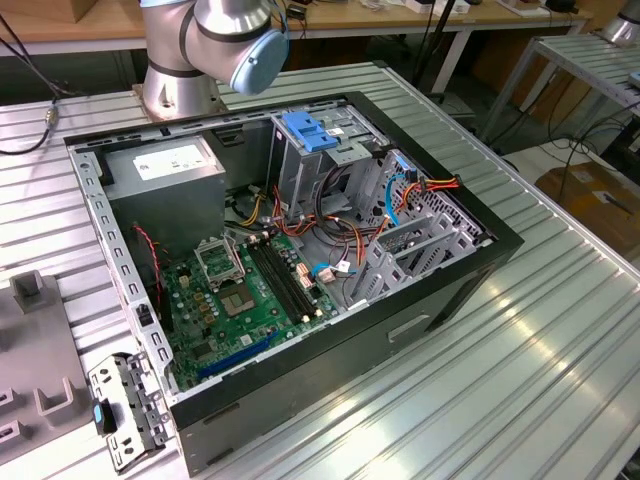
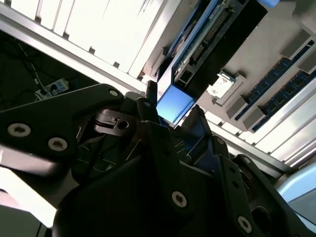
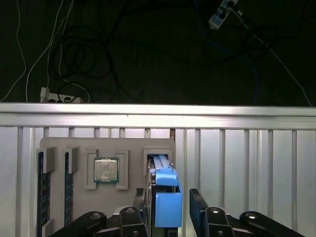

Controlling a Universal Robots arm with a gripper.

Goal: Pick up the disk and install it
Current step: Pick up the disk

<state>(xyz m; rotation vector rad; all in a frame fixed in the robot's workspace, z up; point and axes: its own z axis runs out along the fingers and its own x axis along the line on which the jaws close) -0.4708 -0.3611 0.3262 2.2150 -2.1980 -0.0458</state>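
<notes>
Close in, the first wrist view has the gripper (image 3: 168, 197) down over the grey parts tray (image 3: 133, 148), black fingers (image 3: 197, 203) spread to either side of the disk (image 3: 165, 177). They are not clamped: one finger sits right against the blue carrier, while the other stands off it with a sliver of daylight between. The disk stands on edge in the tray's slot, blue rail end up between the fingertips.

In the next pocket of the tray lies a processor chip (image 3: 105, 170), flat and square. Past that, at the tray's other side, are two memory sticks (image 3: 43, 197) on edge.

The tray rests on the ribbed aluminium table (image 3: 237, 168). Beyond the tray comes the table's edge, then dark floor with a power strip (image 3: 59, 95) and loose cables.

In the exterior view, the open computer case (image 1: 430, 290) lies near the tray, toward the exterior view's right, with the arm (image 1: 215, 35) behind it.
</notes>
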